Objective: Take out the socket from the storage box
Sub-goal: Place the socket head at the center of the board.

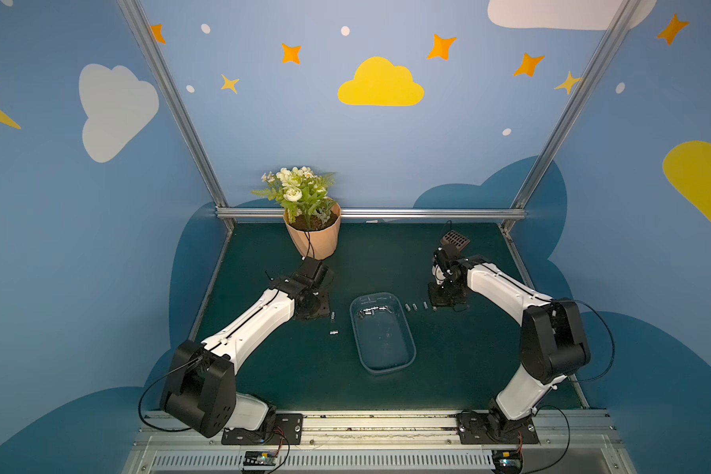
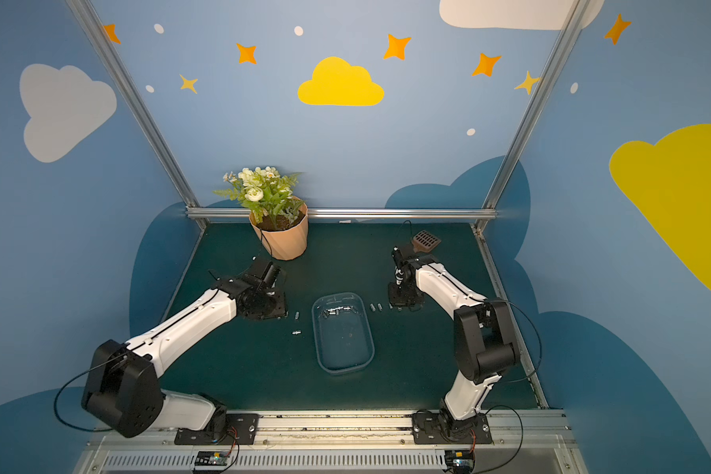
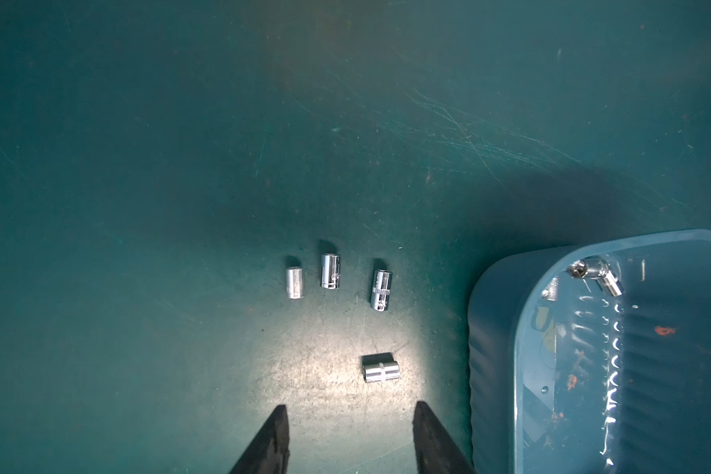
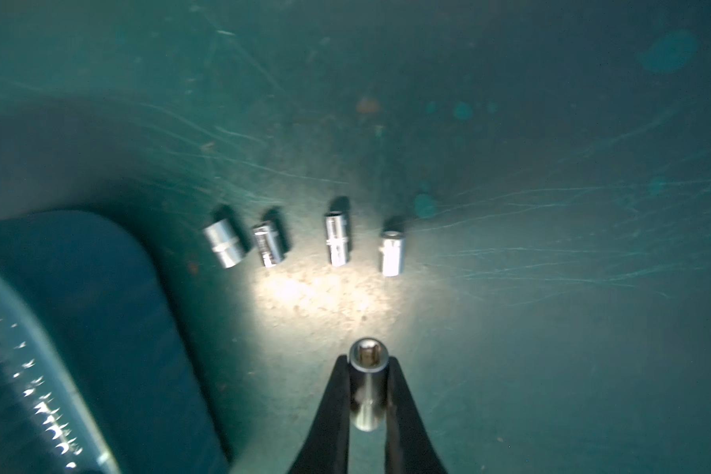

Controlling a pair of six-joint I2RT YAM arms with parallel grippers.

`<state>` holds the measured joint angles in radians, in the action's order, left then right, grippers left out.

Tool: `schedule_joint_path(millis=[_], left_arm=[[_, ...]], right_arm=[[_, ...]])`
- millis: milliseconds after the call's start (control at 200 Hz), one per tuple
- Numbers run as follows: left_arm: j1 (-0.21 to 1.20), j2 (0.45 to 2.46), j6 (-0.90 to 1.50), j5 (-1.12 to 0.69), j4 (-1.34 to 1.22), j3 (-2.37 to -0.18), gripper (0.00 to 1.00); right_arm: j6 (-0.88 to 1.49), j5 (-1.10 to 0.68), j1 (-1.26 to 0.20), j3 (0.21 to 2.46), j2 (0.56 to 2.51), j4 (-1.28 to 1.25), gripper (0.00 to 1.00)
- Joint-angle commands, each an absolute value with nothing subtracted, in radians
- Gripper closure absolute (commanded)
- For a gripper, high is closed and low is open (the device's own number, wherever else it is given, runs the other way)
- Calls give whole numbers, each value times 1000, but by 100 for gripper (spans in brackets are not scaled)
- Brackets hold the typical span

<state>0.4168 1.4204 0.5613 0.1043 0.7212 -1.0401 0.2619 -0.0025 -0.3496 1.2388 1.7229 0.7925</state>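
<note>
The storage box [image 1: 403,357] [image 2: 364,357], a shallow translucent bluish tub, lies mid-table in both top views. Several chrome sockets [image 1: 372,310] cluster at its far end, and the left wrist view shows some in a corner [image 3: 596,275]. My right gripper [image 4: 368,361] is shut on one socket [image 4: 366,404], held lengthwise between the fingers over the mat, to the right of the box [image 4: 79,320]. On the box's [image 3: 505,349] other side, my left gripper [image 3: 352,406] stands open and empty over the mat, with a loose socket [image 3: 381,368] just ahead of its fingertips.
Several sockets lie in a row on the mat right of the box [image 4: 337,240] [image 1: 415,306]. Others lie to its left [image 3: 330,271] [image 1: 333,333]. A peach flowerpot [image 1: 313,242] stands at the back left, and a dark perforated block [image 1: 454,240] at the back right.
</note>
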Motion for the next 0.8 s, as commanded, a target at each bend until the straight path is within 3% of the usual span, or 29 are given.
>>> schedule_joint_path(millis=[0, 796], left_arm=[[413, 1419, 558, 100, 742, -1048, 50], [413, 1403, 561, 100, 741, -1040, 50]], right_arm=[[235, -11, -311, 1227, 1759, 762, 87], [222, -19, -261, 1278, 1934, 746, 86]])
